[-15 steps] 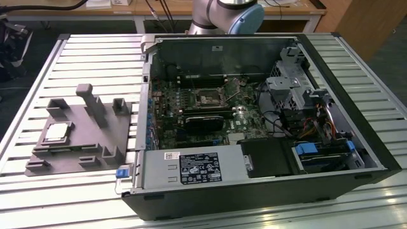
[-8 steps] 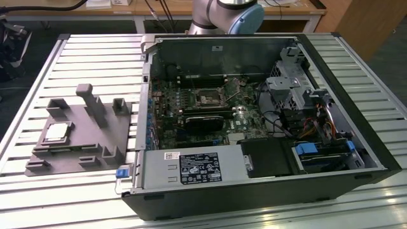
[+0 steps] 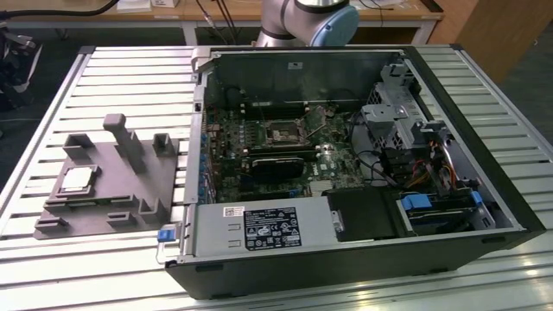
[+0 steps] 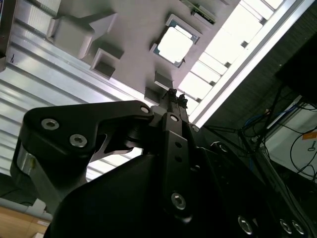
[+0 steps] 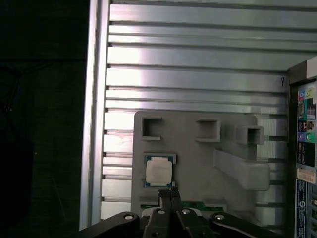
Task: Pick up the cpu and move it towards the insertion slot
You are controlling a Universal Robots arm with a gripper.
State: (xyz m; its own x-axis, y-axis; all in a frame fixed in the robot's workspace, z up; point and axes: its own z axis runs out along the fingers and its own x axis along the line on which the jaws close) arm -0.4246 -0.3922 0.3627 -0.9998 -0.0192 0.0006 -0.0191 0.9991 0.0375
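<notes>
The cpu [image 3: 78, 179], a flat square chip with a silvery top, lies in a recess of the grey plastic fixture [image 3: 112, 201] at the exterior view's left. Both wrist views look down on it: cpu [image 5: 159, 172] and cpu [image 4: 174, 44]. My gripper [image 5: 168, 192] hovers above the fixture [image 5: 198, 163] with its two fingertips pressed together, holding nothing, a short way off the chip's edge. The same shut tips appear as my gripper [image 4: 174, 95] in the second wrist view. The insertion slot [image 3: 283, 134] is a dark square socket with a metal frame on the motherboard inside the open computer case.
The open computer case [image 3: 449, 116] lies on a slatted aluminium table [image 3: 129, 71], to the exterior view's right of the fixture. Tall grey posts [image 3: 125, 139] stand up from the fixture. The case's port panel [image 5: 304, 144] borders the fixture.
</notes>
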